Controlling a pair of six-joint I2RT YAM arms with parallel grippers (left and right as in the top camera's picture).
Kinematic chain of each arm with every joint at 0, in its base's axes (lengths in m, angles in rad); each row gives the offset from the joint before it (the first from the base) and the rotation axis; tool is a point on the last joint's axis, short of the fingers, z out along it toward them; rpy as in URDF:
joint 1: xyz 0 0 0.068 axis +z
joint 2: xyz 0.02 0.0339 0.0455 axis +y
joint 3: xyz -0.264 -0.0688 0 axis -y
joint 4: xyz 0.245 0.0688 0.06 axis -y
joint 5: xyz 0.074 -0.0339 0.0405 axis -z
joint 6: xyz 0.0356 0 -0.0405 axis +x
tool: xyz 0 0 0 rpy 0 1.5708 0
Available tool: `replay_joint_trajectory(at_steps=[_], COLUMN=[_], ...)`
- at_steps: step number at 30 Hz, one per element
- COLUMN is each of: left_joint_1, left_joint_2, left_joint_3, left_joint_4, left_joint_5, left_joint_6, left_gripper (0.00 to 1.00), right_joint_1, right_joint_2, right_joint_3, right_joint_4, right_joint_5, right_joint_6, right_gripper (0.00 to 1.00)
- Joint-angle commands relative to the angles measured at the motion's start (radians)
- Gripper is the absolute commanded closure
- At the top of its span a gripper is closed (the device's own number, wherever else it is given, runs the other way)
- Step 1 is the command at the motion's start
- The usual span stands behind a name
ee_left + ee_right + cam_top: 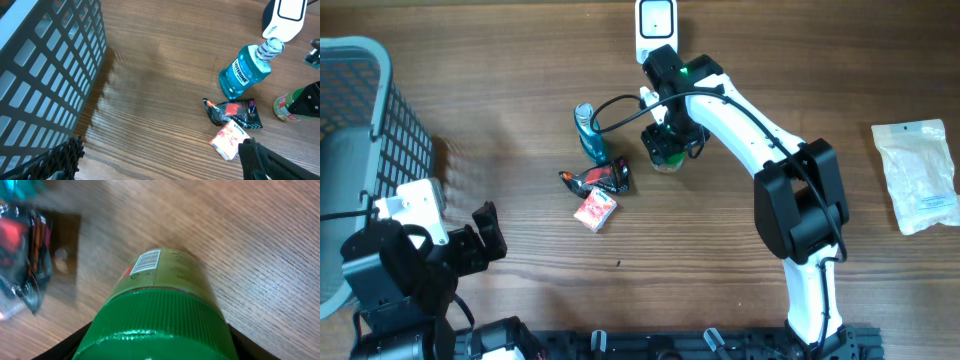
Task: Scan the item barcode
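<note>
Green-lidded jar (pixel 167 285), barcode (pixel 146 262) showing, flanked by right hand (pixel 667 143)

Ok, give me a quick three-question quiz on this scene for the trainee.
1. True or false: the jar's barcode shows in the right wrist view.
2. Which lies nearest the mouthwash: A basket, B dark packet, C white bag?
3. What colour is the jar's lid?
Key: 1 true; 2 B; 3 green.

Green-capped jar (pixel 155 305) on table (pixel 260 240), barcode (pixel 146 262) showing.
</note>
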Motion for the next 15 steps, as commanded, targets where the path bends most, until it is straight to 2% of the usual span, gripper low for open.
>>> replay_joint_trajectory(at_steps=[1,6,9,15], left_joint_1=[-0.005,-0.004,-0.004,-0.004], left_joint_2=[-0.002,-0.002,-0.002,-0.002], left_joint_3=[0.000,0.000,0.000,-0.001], left_joint_4=[0.003,0.003,0.003,0.003], left_joint_5=[0.005,0.005,0.005,0.005], left_joint_6=[-0.010,-0.010,-0.010,-0.010], left_gripper=[0.00,0.00,0.00,0.00], right_joint_1=[0.003,0.003,0.003,0.003], right_joint_2=[0.014,-0.055,-0.114,-0.156], right_joint_3=[0.007,0.026,0.026,0.026], right_joint_4=[-0.053,-0.053,-0.060,-0.136], right_joint_5=[0.136,0.159,0.078,0.079], right_joint_6=[-0.146,-0.145,-0.121,0.350], right_gripper=[0.51,0.50,0.49,0.46])
